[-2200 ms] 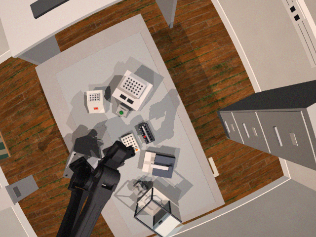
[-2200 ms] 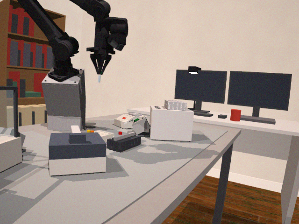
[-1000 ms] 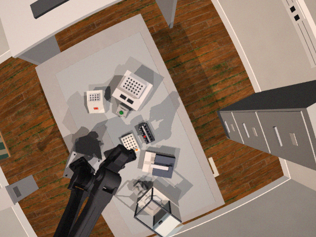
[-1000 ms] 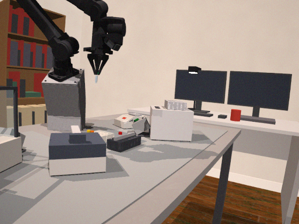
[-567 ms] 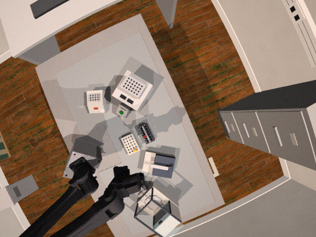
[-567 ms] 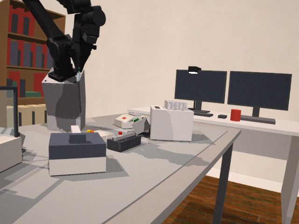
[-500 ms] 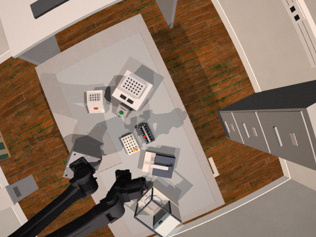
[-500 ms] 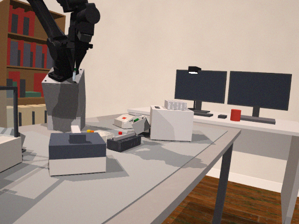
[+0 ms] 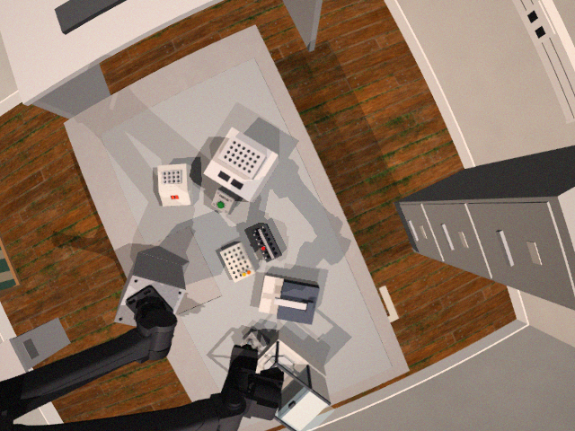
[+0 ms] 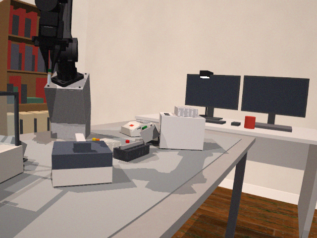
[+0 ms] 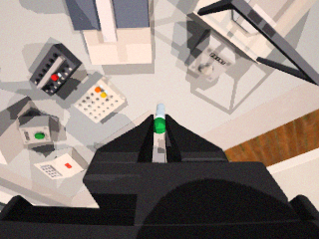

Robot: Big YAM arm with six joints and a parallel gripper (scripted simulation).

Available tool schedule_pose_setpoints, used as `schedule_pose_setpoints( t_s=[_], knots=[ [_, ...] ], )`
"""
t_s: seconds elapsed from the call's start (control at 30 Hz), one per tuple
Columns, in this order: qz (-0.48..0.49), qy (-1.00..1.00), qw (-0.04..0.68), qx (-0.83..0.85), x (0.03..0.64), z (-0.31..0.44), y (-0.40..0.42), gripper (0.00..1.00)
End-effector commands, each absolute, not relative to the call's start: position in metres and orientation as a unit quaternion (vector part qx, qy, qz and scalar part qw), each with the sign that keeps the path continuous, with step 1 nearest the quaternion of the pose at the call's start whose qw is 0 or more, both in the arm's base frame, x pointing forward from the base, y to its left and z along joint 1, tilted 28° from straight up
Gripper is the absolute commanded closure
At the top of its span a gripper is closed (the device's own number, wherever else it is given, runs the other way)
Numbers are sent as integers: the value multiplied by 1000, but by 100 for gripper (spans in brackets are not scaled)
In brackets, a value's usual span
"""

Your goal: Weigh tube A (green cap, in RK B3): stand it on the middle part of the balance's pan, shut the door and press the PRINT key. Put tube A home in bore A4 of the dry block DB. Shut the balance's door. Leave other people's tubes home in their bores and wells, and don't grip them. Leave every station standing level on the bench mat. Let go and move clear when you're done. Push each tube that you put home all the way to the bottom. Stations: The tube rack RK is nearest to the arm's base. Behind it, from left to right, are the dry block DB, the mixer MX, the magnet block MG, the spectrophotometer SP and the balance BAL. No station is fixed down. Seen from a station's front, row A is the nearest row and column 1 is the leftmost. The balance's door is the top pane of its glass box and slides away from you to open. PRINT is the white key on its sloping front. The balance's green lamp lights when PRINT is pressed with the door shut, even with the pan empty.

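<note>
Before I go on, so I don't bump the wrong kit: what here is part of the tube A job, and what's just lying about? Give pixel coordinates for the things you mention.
Job:
- tube A (image 10: 48,78) (image 11: 159,124)
- balance (image 9: 269,356) (image 10: 10,163) (image 11: 221,27)
- dry block (image 9: 173,188) (image 10: 130,130) (image 11: 62,160)

Not needed now:
- rack (image 9: 236,260) (image 10: 111,143) (image 11: 100,102)
- mixer (image 9: 258,182) (image 10: 182,132)
- magnet block (image 9: 264,241) (image 10: 132,152) (image 11: 56,71)
- spectrophotometer (image 9: 299,314) (image 10: 81,175) (image 11: 120,50)
- red mug (image 10: 249,122)
</note>
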State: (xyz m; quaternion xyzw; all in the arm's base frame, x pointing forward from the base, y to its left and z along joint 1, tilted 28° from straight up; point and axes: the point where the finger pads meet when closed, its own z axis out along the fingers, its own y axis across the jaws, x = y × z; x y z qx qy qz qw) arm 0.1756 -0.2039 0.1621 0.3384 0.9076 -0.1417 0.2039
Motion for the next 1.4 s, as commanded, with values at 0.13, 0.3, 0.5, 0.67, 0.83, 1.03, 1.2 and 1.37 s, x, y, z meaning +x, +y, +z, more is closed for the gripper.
schedule_pose_setpoints(
  t_s=[0.13, 0.3, 0.5, 0.67, 0.83, 1.03, 1.2, 1.37],
  knots=[
    [-146, 884, 228, 381, 174, 207, -277, 91],
    [-127, 863, 226, 433, 167, 212, -296, 91],
    [-117, 841, 232, 475, 157, 230, -343, 91],
    [-103, 810, 238, 527, 148, 244, -381, 91],
    [-96, 793, 241, 551, 143, 253, -405, 91],
    [-93, 785, 241, 562, 138, 262, -427, 91],
    [-93, 792, 244, 552, 145, 258, -408, 91],
    [-89, 793, 239, 553, 145, 251, -404, 91]
  ],
)
